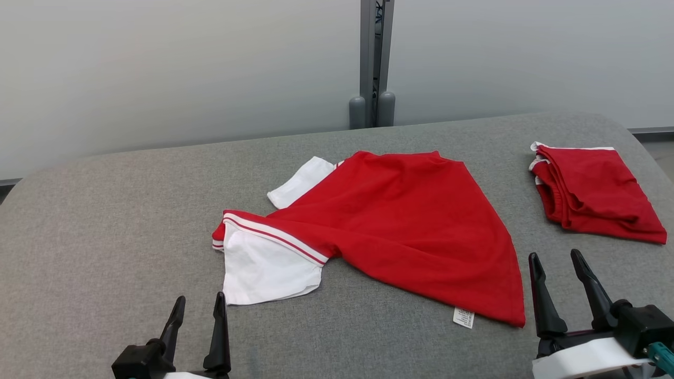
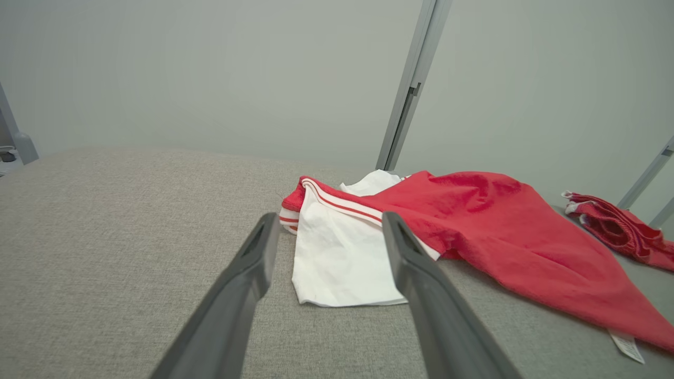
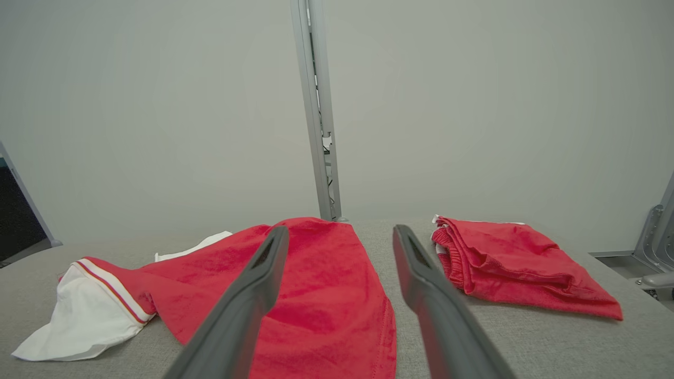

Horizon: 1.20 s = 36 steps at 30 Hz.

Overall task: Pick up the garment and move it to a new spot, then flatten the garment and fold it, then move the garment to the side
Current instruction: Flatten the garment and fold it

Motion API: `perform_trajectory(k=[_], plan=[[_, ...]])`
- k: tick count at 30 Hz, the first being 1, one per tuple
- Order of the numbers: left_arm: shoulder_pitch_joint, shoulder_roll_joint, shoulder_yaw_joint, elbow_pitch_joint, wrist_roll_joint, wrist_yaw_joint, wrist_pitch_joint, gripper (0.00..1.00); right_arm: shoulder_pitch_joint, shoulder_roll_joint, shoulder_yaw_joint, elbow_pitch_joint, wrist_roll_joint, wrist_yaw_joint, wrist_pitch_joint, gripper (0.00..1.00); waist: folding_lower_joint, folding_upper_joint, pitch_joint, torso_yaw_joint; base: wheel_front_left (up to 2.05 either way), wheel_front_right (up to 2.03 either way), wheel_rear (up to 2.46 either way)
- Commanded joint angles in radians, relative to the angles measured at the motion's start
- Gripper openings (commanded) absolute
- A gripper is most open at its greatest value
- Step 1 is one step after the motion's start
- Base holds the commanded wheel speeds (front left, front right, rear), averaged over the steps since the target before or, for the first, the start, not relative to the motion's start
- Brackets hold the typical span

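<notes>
- Left gripper (image 1: 200, 299) is closest. Its two dark fingers stand apart with nothing between them. Its body is cut off by the bottom edge of the head view.
- Right gripper (image 1: 555, 255) has its fingers apart too and holds nothing. Its white arm part is cut off at the corner.
- A red shirt (image 1: 410, 226) lies on the grey table (image 1: 105, 221), just ahead of both grippers and mostly between them. It touches neither.
- Its near sleeve (image 1: 263, 268) is white and lies just ahead of the left gripper's tips.
- Its far sleeve (image 1: 300, 181), also white, peeks out past the red cloth. Most of it is hidden.
- The shirt is bunched, so I cannot tell if the front or the back faces up.
- A small white tag (image 1: 463, 317) sticks out at the hem, close to the right gripper. Its print is too tiny to read.
- In the left wrist view the tag is just above the bottom edge. The head view shows it whole.
- Folded red shorts (image 1: 595, 195) lie ahead of the right gripper, apart from the shirt.
- The right wrist view shows a crinkly waistband on the shorts. From the head view that side just looks like stacked folds.
- A grey post (image 1: 374, 63) stands past the table, and its top is cut off.
</notes>
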Motion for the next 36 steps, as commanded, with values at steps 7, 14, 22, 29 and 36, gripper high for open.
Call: perform_trajectory(k=[7,14,22,29,36], plan=[[-0.011,0.004,-0.002,-0.011,0.001,0.011,-0.005,1.0,-0.024,-0.003,0.013,0.018,0.009,0.0,-0.005,1.0,0.0,0.0,-0.002,0.017,0.0,0.0,0.0],[-0.023,0.004,-0.005,-0.016,0.012,0.012,-0.005,1.0,-0.028,-0.003,0.018,0.025,0.017,0.0,-0.005,1.0,0.0,0.0,0.0,0.031,0.0,0.0,0.0],[-0.023,0.004,-0.004,-0.012,0.017,0.011,-0.005,1.0,-0.03,-0.003,0.022,0.03,0.018,0.0,-0.005,1.0,0.0,0.0,0.005,0.029,0.0,0.0,0.0],[-0.026,0.003,-0.007,0.0,0.011,0.005,-0.005,1.0,-0.023,-0.004,0.007,0.049,0.021,0.0,-0.005,1.0,0.0,0.0,0.01,0.022,0.0,0.0,0.0],[-0.029,0.003,-0.014,0.012,0.009,0.003,-0.005,1.0,0.001,-0.004,-0.073,0.206,0.084,0.0,-0.003,1.0,0.0,0.0,0.017,0.02,0.0,0.0,0.0]])
